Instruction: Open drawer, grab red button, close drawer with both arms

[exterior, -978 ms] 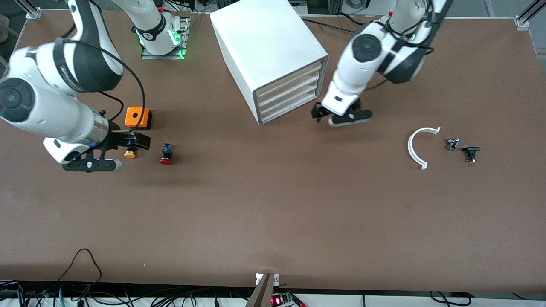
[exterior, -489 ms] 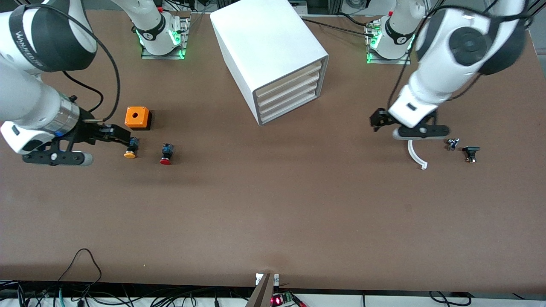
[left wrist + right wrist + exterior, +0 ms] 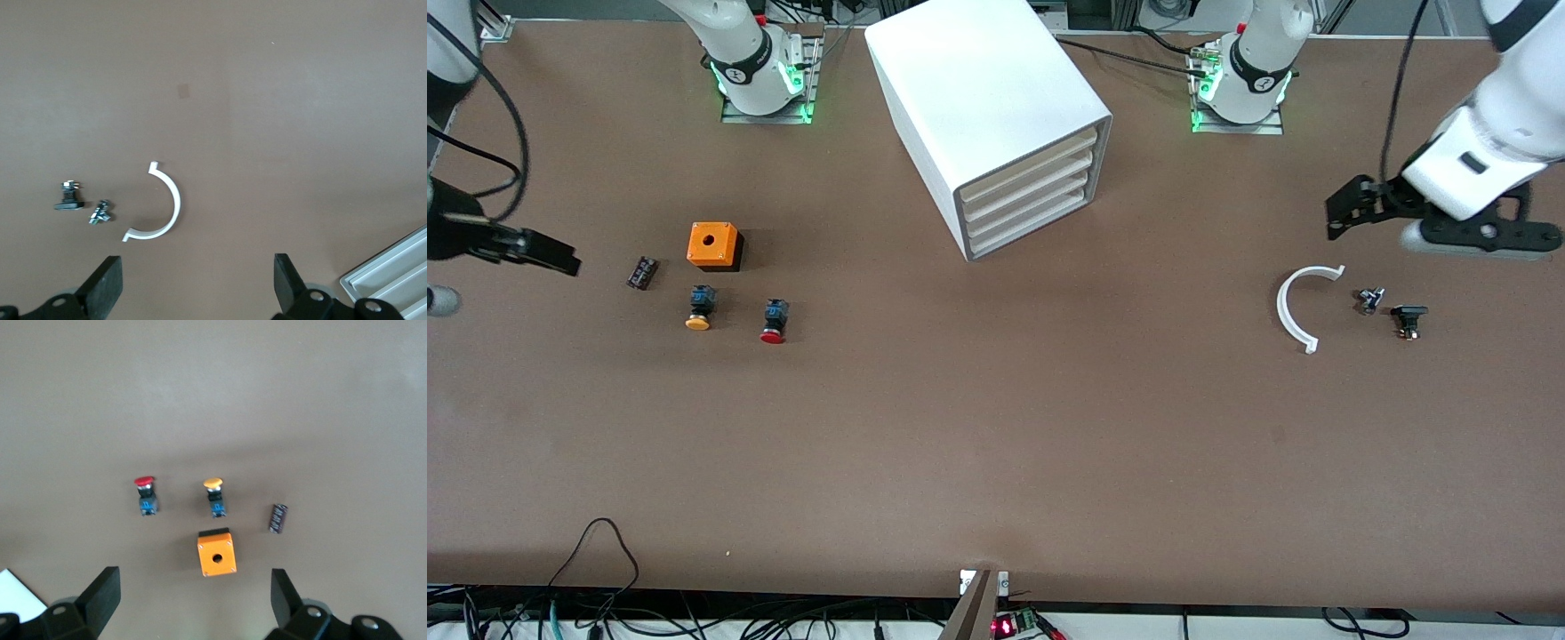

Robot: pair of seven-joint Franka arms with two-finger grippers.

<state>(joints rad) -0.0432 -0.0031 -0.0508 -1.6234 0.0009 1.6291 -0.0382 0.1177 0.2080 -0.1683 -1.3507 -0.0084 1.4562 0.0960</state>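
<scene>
The white cabinet (image 3: 978,98) stands at the middle of the table near the bases, with all its drawers shut. The drawer (image 3: 1032,180) is second from its top. The button (image 3: 773,322), red cap on a dark body, lies on the table toward the right arm's end; the right wrist view shows the button (image 3: 145,495) too. My right gripper (image 3: 547,253) hangs open and empty over the table edge at that end, its fingers (image 3: 103,597) wide apart. My left gripper (image 3: 1352,206) is open and empty over the table at the left arm's end, above the white arc; its fingers (image 3: 107,290) hold nothing.
An orange box with a hole (image 3: 714,245), a yellow-capped button (image 3: 699,308) and a small dark part (image 3: 641,272) lie by the red button. A white arc (image 3: 1303,307) and two small dark parts (image 3: 1369,300) (image 3: 1408,320) lie at the left arm's end.
Both arms have swung outward from the middle toward their own table ends. The right gripper left the yellow-capped button; the left left the cabinet front. The small dark part now shows.
</scene>
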